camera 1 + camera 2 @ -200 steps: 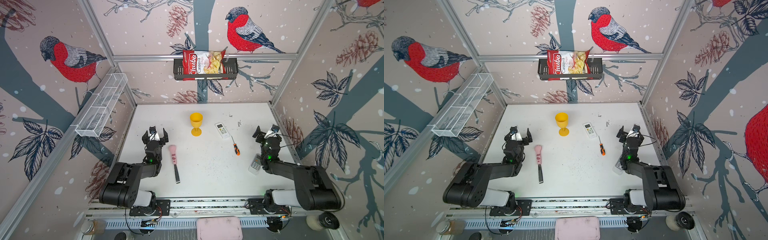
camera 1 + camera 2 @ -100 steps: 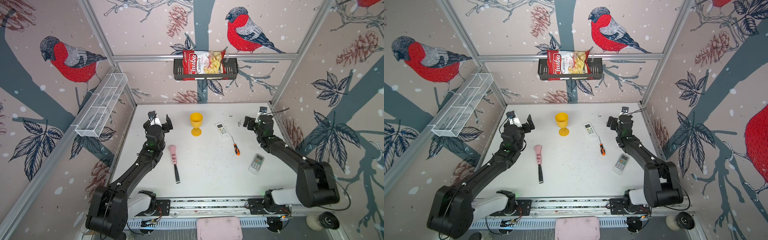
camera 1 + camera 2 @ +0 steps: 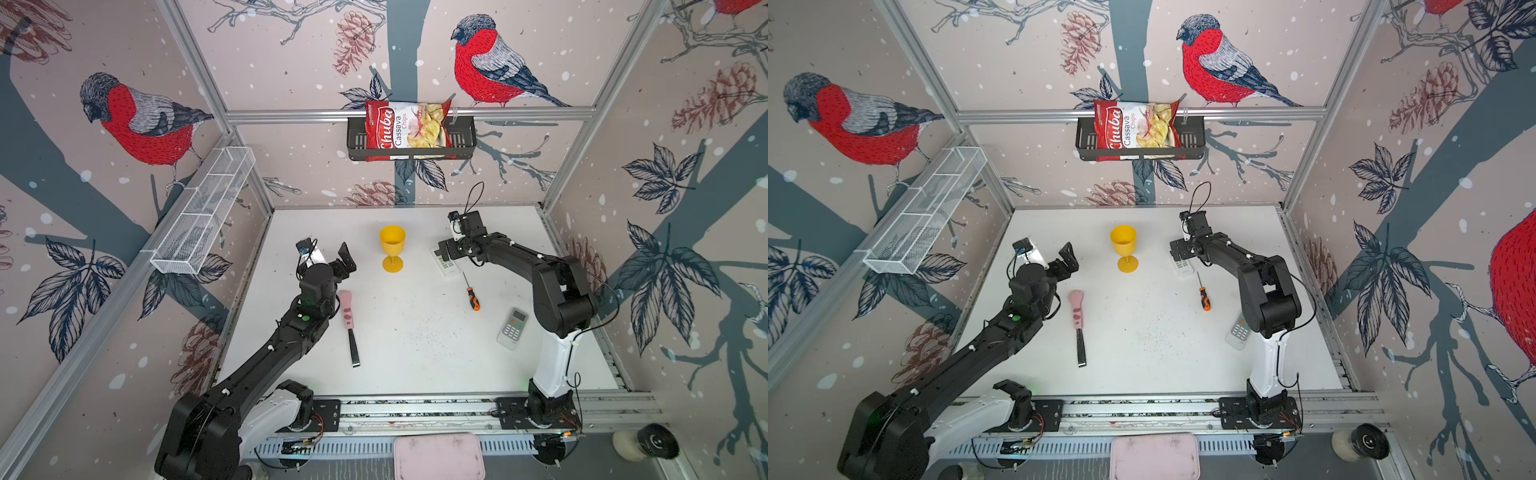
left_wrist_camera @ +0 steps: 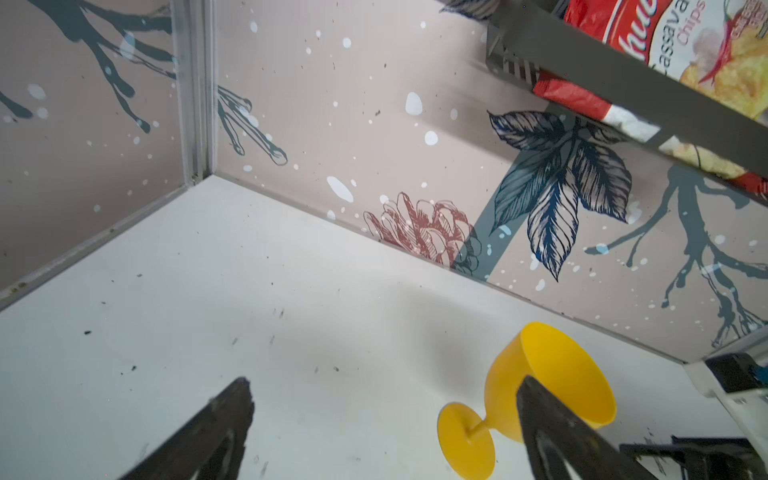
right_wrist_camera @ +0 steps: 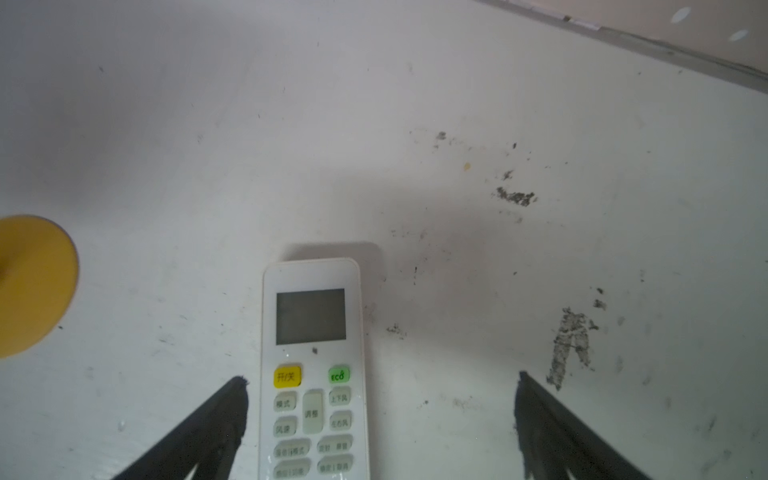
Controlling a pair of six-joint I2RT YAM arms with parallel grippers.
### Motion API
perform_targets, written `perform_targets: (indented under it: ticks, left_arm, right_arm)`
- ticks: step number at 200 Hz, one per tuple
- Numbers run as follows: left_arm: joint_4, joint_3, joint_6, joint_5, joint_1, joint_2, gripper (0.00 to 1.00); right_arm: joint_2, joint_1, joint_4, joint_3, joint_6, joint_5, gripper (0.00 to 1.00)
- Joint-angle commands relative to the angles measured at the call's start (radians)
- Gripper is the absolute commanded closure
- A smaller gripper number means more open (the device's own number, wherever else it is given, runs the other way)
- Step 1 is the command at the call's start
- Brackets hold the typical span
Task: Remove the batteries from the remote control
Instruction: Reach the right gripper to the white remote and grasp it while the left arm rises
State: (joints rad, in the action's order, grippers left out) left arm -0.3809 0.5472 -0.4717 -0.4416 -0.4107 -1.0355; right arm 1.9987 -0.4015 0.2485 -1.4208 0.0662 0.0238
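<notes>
Right gripper (image 5: 381,377) hangs over the white remote control (image 5: 313,365), jaws spread wide and grasping nothing. The remote lies buttons-up on the table (image 3: 415,340), beside the yellow goblet (image 3: 392,248). Left gripper (image 4: 384,381) is likewise released and empty, near the goblet. Batteries are hidden from view.

A robot lab cell: a white table (image 3: 415,353) boxed in by aluminium posts (image 3: 195,70) and bird-print walls (image 3: 316,75), a left arm (image 3: 270,353) and a right arm (image 3: 557,291) mounted on a rail (image 3: 415,409) along its front edge.

Yellow goblet (image 3: 392,245) — white remote (image 5: 311,353).
</notes>
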Motion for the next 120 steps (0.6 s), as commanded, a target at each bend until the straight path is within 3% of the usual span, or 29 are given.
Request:
perform_targets:
  ticks: [1,41,120]
  left_arm:
    - [-0.077,-0.021,-0.04,0.055,-0.008,-0.027,0.02]
    - [-0.134,-0.048,-0.04,0.112,-0.012,-0.077,0.03]
    - [-0.179,-0.053,-0.041,0.162,-0.012,-0.113,0.03]
  right_arm:
    - [0.051,-0.008,0.083,-0.054,0.065,-0.076,0.01]
    - [0.104,-0.016,0.125,-0.081,0.129,-0.155,0.01]
    - [0.209,-0.018,0.148,-0.185,0.128,-0.132,0.0]
